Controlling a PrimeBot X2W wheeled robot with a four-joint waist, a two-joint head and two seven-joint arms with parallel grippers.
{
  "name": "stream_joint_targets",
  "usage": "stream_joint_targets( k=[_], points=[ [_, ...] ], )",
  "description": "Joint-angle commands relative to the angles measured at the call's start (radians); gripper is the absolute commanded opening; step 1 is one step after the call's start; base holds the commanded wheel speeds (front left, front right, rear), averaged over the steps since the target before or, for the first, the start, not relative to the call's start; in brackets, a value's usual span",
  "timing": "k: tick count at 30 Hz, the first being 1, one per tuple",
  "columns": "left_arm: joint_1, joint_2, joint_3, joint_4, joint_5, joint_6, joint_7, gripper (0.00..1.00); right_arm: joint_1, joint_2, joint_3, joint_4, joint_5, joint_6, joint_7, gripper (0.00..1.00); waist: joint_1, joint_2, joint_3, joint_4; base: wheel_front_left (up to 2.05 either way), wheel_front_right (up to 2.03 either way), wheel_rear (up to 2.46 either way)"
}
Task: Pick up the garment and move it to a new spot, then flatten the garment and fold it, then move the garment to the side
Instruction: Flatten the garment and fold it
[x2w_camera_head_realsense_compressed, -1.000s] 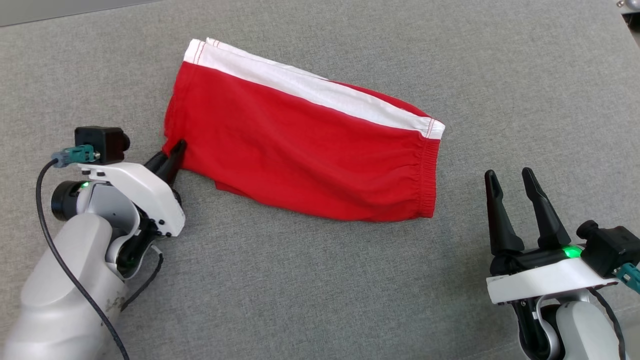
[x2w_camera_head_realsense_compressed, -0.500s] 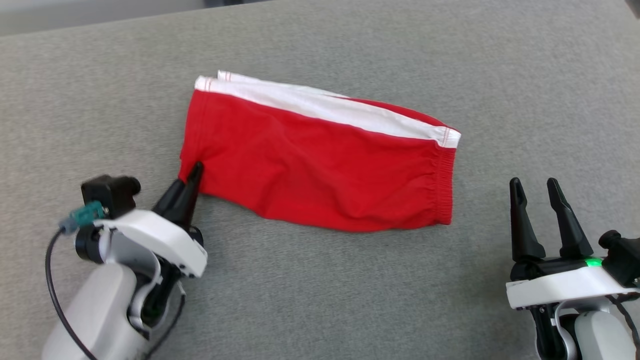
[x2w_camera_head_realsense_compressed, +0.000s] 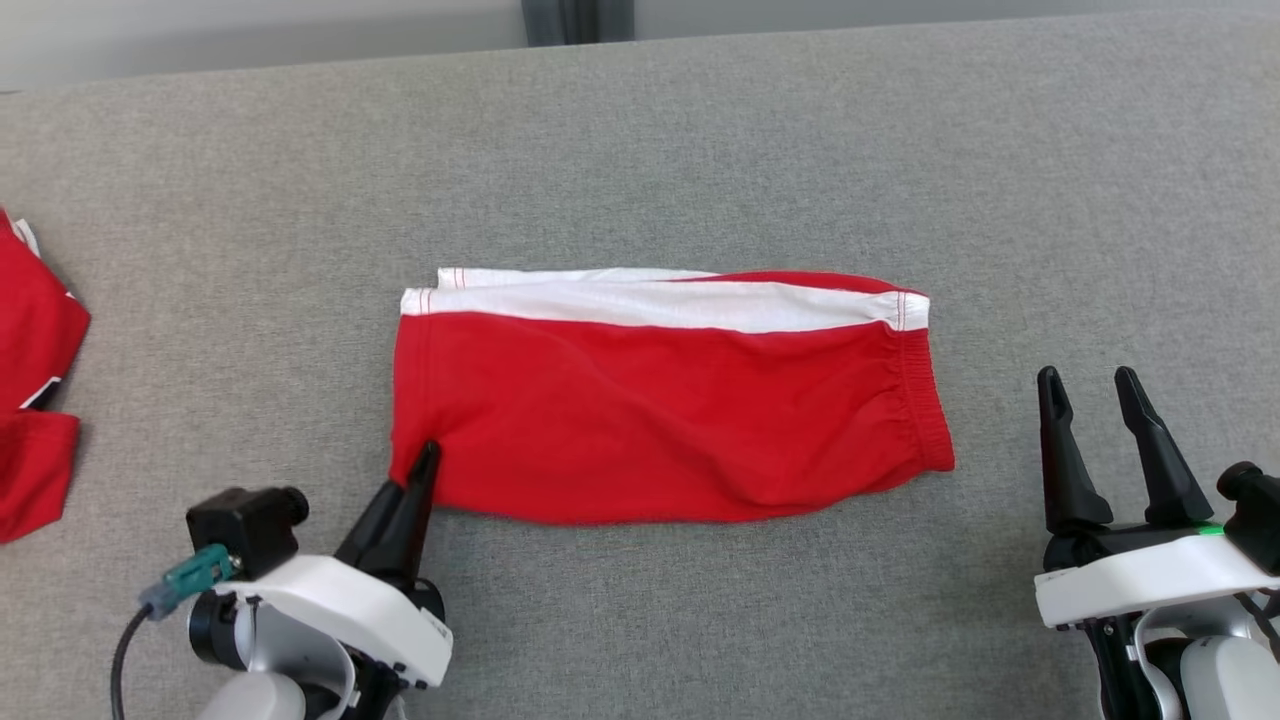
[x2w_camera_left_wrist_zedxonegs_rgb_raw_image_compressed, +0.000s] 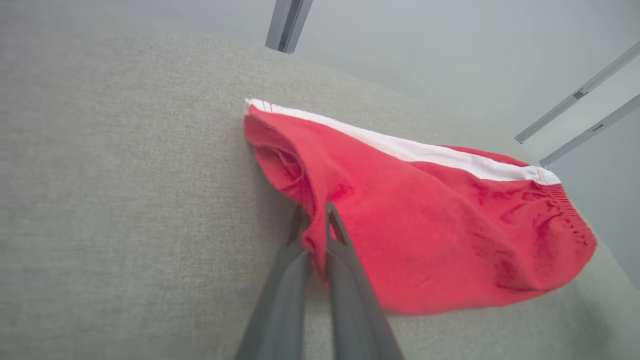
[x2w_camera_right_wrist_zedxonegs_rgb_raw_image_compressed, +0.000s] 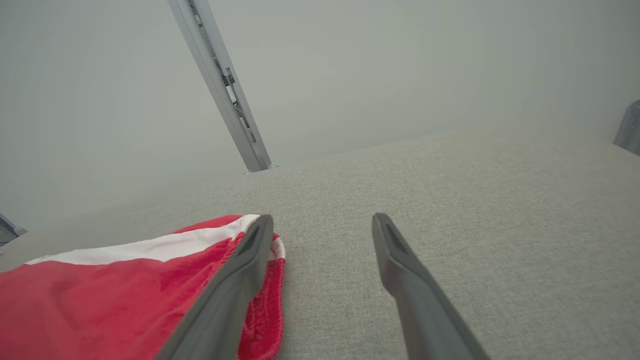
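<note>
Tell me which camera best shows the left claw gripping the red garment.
The left wrist view: the left gripper pinches the garment between shut fingers. The head view shows the whole garment, fingertips at its near left corner. The right wrist view shows its elastic end.

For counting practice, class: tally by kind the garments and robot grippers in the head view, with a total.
Garments: 2, the folded red shorts with a white band and a red cloth cut off at the left edge.
Grippers: 2, the dark-fingered left gripper and right gripper.
Total: 4.
</note>
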Motion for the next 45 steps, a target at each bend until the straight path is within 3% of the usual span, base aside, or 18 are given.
stream_joint_targets(
  k=[1, 4, 5, 6, 7, 16, 26, 36, 45],
  points=[
    [0.009, 0.001, 0.002, -0.002, -0.004, 0.008, 0.004, 0.00, 0.007, -0.006, -0.005, -0.005, -0.004, 0.000, 0.006, 1.00, 0.0000, 0.0000, -0.005, 0.003, 0.00, 0.00, 0.00],
    [0.025, -0.007, -0.004, 0.018, -0.016, 0.017, 0.014, 0.00, 0.013, -0.005, -0.008, -0.012, -0.004, 0.000, 0.019, 1.00, 0.0000, 0.0000, -0.015, 0.008, 0.00, 0.00, 0.00],
    [0.030, -0.008, -0.004, 0.031, -0.020, 0.020, 0.019, 0.15, 0.015, -0.005, -0.007, -0.013, -0.004, 0.000, 0.022, 1.00, 0.0000, 0.0000, -0.020, 0.006, 0.00, 0.00, 0.00],
    [0.029, -0.013, 0.001, 0.040, -0.018, 0.028, 0.011, 0.61, 0.017, -0.006, -0.005, -0.014, -0.004, 0.000, 0.027, 1.00, 0.0000, 0.0000, -0.024, 0.006, 0.00, 0.00, 0.00],
    [0.026, -0.016, 0.004, 0.052, -0.016, 0.031, 0.007, 1.00, 0.020, -0.005, -0.003, -0.015, -0.005, 0.000, 0.028, 1.00, 0.0000, 0.0000, -0.030, 0.004, 0.00, 0.00, 0.00],
    [-0.010, 0.009, 0.053, 0.091, 0.043, 0.087, -0.088, 1.00, 0.032, -0.006, 0.000, -0.023, -0.010, 0.000, 0.046, 1.00, 0.0000, 0.0000, -0.083, -0.004, 0.00, 0.00, 0.00],
    [-0.116, 0.007, 0.130, 0.103, 0.105, 0.051, -0.243, 1.00, -0.001, -0.006, 0.019, -0.021, -0.031, 0.000, 0.051, 1.00, 0.0000, 0.0000, -0.126, 0.002, 0.00, 0.00, 0.00],
    [-0.052, 0.029, 0.145, 0.068, 0.257, 0.055, -0.260, 1.00, 0.016, -0.006, 0.028, -0.010, -0.055, 0.000, 0.052, 1.00, 0.0000, 0.0000, -0.161, 0.000, 0.00, 0.00, 0.00],
    [0.029, 0.028, 0.148, 0.049, 0.271, 0.054, -0.259, 1.00, 0.053, -0.006, 0.017, -0.030, -0.075, 0.000, 0.067, 1.00, 0.0000, 0.0000, -0.189, 0.009, 0.00, 0.00, 0.00]
  ],
)
